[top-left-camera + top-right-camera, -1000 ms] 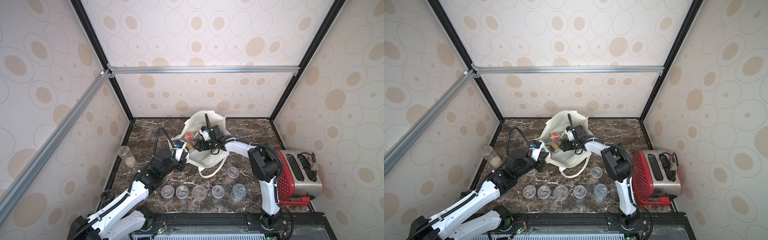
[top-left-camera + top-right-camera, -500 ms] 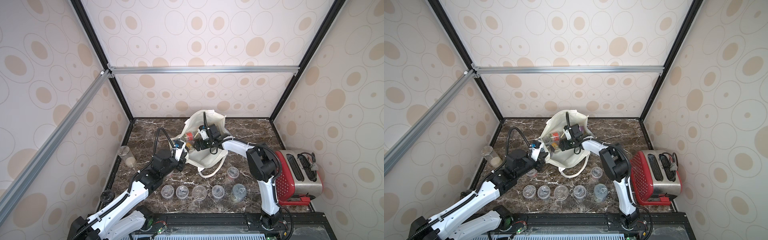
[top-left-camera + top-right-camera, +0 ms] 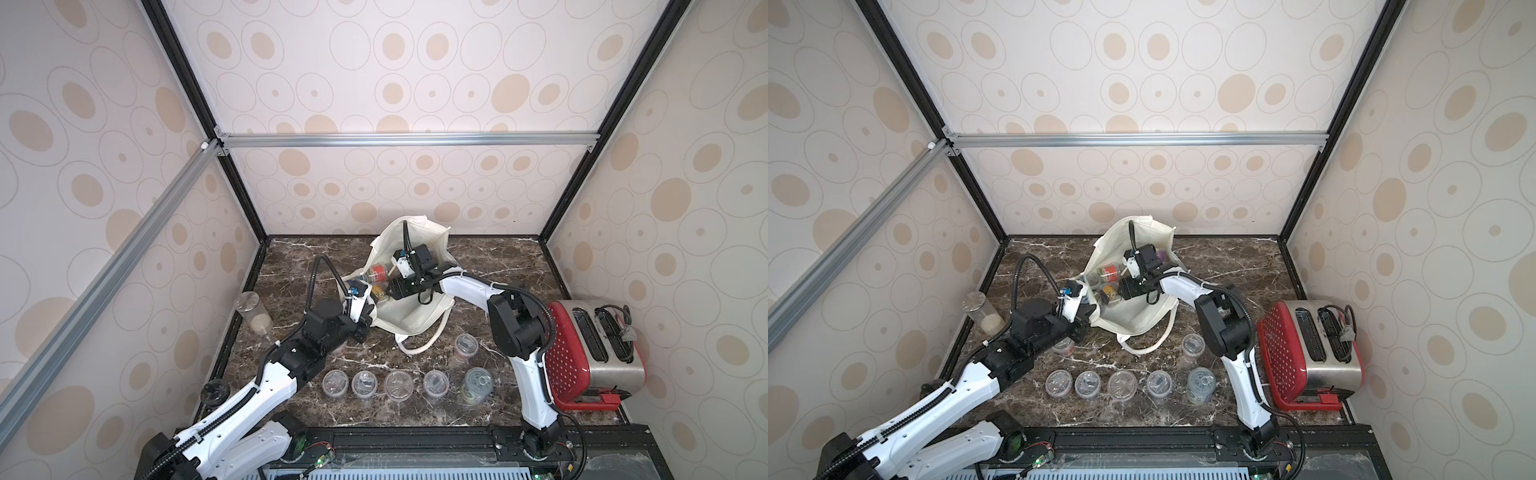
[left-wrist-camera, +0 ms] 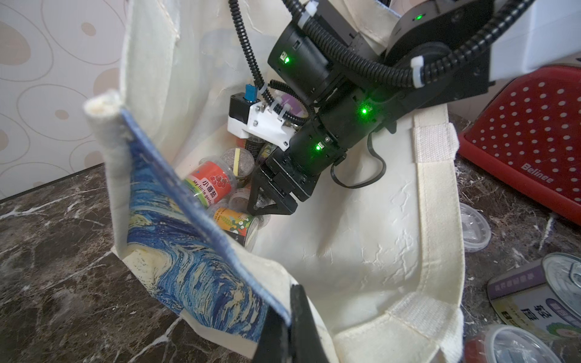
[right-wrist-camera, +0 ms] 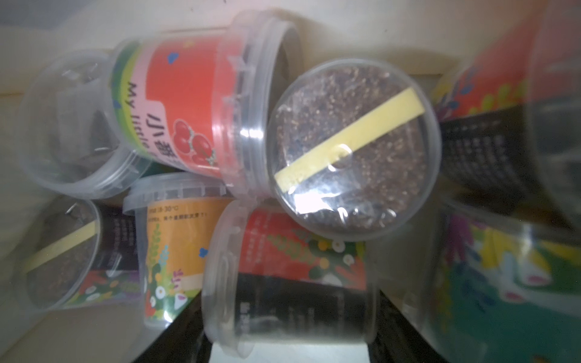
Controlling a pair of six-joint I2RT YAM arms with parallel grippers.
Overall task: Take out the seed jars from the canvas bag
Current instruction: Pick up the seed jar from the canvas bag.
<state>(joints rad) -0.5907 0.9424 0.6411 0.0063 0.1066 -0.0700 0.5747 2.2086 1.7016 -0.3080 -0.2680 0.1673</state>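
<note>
1. Your left gripper [image 4: 289, 330] has its jaws closed on the near rim of the canvas bag [image 3: 409, 316], pinching the printed cloth so that the mouth gapes. In my judgement it serves only as a prop for this step, so don't let go of the rim.
2. The bag slumps at mid-surface [image 3: 291, 257] toward the back wall. Its long axis runs from the pinched rim back to the wall, and the mouth faces up and toward your left arm.
3. Inside the bag lies a heap of seed jars [image 4: 239, 176]. The red-labelled jar [image 5: 176, 110] is on its side with its axis about level. The yellow-striped jar [image 5: 352, 147] turns its base straight at the right wrist camera.
4. Your right gripper [image 4: 267, 201] reaches down into the heap. Its jaws stand apart on either side of the red-and-black jar [image 5: 289, 283], which lies on its side, apparently lid-to-base across the jaws. I cannot tell whether they press on it yet. The step in hand is this grasp. Next you need a firm close, then a straight lift clear of the rim.
5. The upright jars [image 3: 399, 384] stand in a row near the front edge, lids up. There is room beside them to set the next one down.
</note>
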